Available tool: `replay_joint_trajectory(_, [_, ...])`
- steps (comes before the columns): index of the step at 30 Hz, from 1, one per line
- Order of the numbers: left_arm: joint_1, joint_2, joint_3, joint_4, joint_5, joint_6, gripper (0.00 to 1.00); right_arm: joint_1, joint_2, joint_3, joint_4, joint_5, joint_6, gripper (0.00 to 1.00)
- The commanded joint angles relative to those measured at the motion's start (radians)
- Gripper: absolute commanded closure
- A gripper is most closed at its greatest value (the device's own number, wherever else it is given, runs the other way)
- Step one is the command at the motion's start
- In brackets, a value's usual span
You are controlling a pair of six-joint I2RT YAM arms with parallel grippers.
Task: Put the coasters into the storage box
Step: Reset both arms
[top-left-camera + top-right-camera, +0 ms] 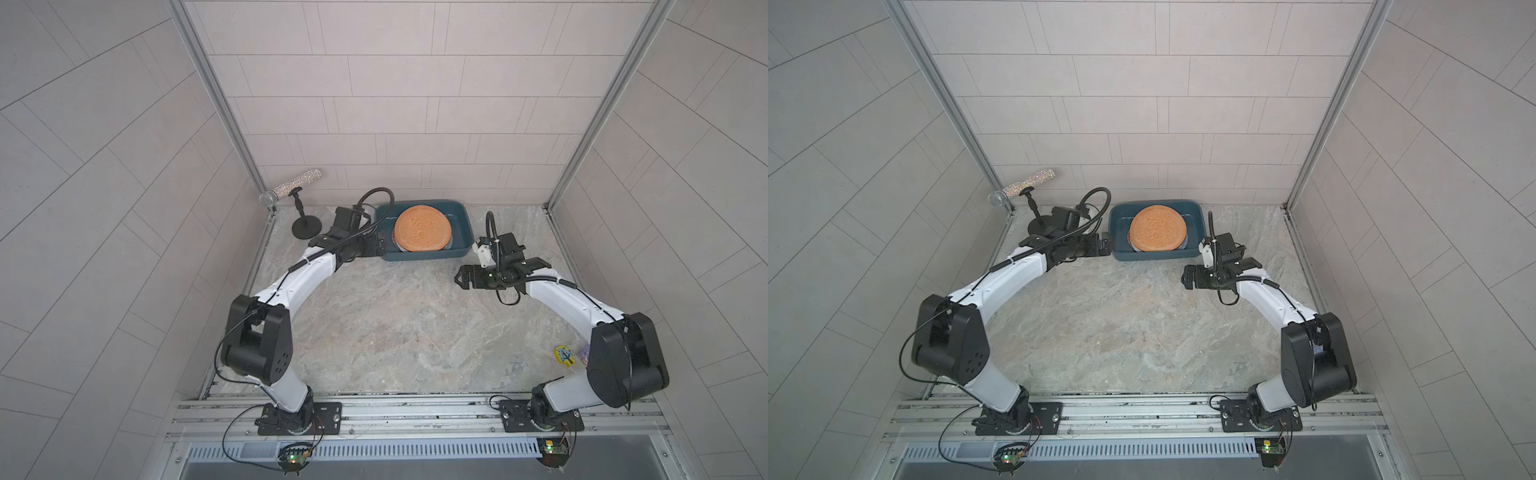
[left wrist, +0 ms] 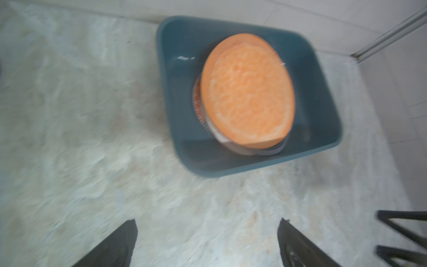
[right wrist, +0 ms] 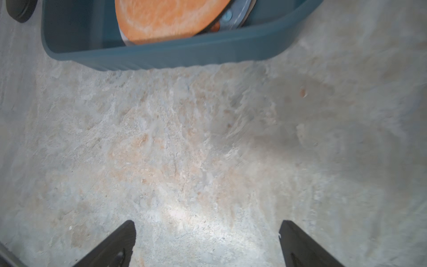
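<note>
Left arm (image 1: 299, 276) and right arm (image 1: 557, 297): white link shells, black joint housings, black cables (image 1: 376, 190) secured by white ties. Black base plates (image 1: 329, 415) show screws. Left gripper (image 2: 208, 221) and right gripper (image 3: 207, 222): black tapered fingers.

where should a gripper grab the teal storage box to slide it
Probably the flared rim of the dark teal rectangular plastic storage box at a short end wall, from above, one finger inside. The stack under the round textured orange coaster crowds the near long wall but leaves bare floor at both ends.
</note>
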Motion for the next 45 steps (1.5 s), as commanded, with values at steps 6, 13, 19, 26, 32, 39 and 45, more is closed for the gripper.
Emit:
replay_joint_trajectory(6, [0.159, -0.211, -0.325, 0.207, -0.29, 0.142, 0.0, -0.031, -0.066, -0.09, 0.245, 0.442, -0.133, 0.0])
replay_joint_trajectory(13, [0.205, -0.238, -0.507, 0.473, -0.355, 0.24, 0.0, -0.114, -0.041, -0.274, 0.611, 0.506, -0.218, 0.0])
replay_joint_trajectory(19, [0.242, -0.202, -0.614, 0.689, -0.332, 0.26, 0.0, -0.167, 0.025, -0.356, 0.798, 0.489, -0.256, 0.0])
replay_joint_trajectory(26, [0.281, -0.14, -0.755, 1.022, -0.259, 0.26, 0.0, -0.183, 0.053, -0.513, 1.097, 0.454, -0.304, 0.0])
replay_joint_trajectory(32, [0.286, -0.046, -0.828, 1.232, -0.247, 0.258, 0.0, -0.183, 0.084, -0.57, 1.227, 0.457, -0.308, 0.0])
replay_joint_trajectory(39, [0.289, -0.002, -0.839, 1.289, -0.25, 0.257, 0.0, -0.123, 0.12, -0.676, 1.467, 0.58, -0.342, 0.0])
replay_joint_trajectory(45, [0.289, -0.003, -0.839, 1.285, -0.249, 0.256, 0.0, -0.101, 0.144, -0.693, 1.532, 0.652, -0.351, 0.0])
